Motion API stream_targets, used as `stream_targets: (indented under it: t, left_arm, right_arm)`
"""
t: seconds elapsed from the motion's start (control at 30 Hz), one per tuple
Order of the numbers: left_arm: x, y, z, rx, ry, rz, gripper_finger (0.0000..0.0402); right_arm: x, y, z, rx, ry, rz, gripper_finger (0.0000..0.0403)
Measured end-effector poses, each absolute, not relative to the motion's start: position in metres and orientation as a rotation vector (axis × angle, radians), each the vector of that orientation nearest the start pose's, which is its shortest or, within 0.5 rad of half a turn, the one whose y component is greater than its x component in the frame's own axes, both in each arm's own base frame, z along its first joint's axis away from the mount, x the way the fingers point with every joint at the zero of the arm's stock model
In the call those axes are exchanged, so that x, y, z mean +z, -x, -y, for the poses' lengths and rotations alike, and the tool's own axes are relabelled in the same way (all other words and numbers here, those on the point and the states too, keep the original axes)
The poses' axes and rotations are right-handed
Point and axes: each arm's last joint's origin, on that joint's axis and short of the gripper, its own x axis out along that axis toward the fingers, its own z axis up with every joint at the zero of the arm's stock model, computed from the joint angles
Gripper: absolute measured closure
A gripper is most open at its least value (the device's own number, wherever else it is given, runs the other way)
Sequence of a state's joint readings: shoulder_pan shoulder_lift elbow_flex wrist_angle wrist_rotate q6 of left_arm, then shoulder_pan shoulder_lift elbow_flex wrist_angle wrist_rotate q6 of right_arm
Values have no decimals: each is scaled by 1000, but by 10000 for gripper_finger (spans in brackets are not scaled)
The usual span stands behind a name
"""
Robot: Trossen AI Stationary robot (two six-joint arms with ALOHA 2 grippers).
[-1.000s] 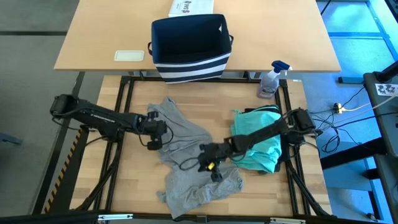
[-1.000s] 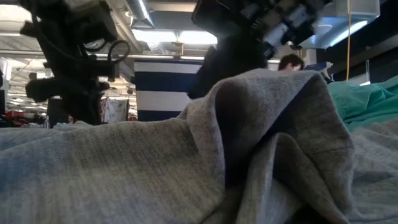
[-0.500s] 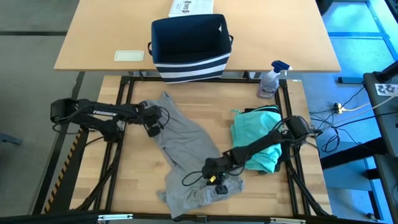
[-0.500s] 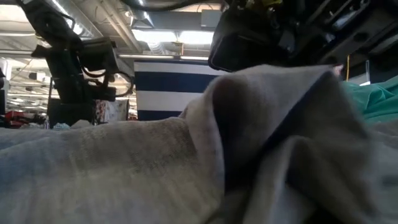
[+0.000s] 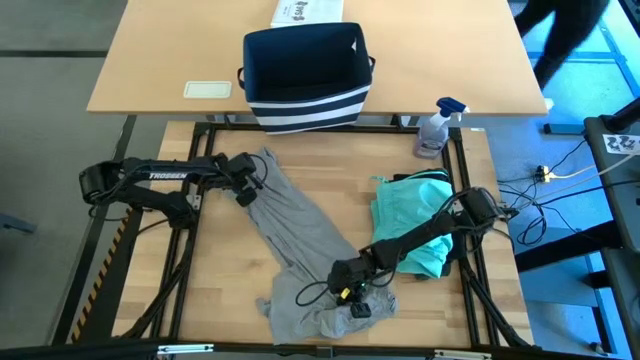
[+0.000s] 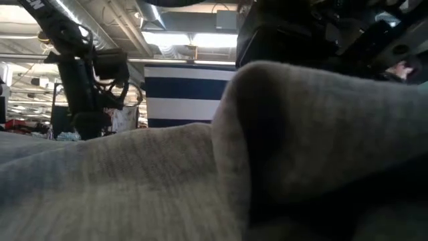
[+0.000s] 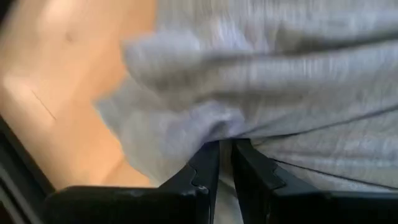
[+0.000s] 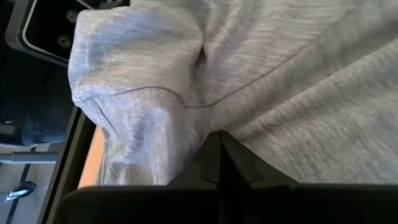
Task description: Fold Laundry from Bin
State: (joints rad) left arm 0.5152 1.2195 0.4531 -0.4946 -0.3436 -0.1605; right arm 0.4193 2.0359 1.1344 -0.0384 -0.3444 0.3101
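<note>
I see the wooden work table (image 5: pixel 215 270) below the pale desk (image 5: pixel 160 60). The bin (image 5: pixel 305 75) stands on the desk's near edge; its inside looks dark and I cannot tell whether anything lies in it. The grey T-shirt (image 5: pixel 300 235) stretches diagonally across the work table between both arms. The teal piece (image 5: pixel 405 215) lies heaped at the table's right, partly under the right arm. The left gripper (image 5: pixel 245 188) has its jaws nearly closed, at the shirt's upper end but not yet pinching it. The right gripper (image 5: pixel 352 292) is clamped fully on the shirt's lower bunched end. A spray bottle (image 5: pixel 437 128) stands right of the bin. A white box (image 5: pixel 307 12) sits behind the bin.
</note>
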Motion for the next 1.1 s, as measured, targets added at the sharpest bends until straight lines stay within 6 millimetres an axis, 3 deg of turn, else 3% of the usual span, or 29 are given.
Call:
stream_targets:
  t: [0.3,0.5,0.67,0.93,1.1]
  left_arm:
    - [192,-169,-96,832,148,-1083,359]
    - [214,-172,-73,752,200,-1037,359]
    - [216,-188,-20,475,241,-995,375]
    - [218,-203,91,184,246,-729,399]
    - [198,-207,145,41,202,-674,399]
  right_arm:
    - [111,-368,-147,508,-281,-1009,400]
    - [112,-370,-141,518,-275,-1005,400]
    - [127,-366,-138,507,-205,-974,400]
    - [182,-353,-131,435,-73,-860,400]
    - [195,-347,-135,408,-58,-839,400]
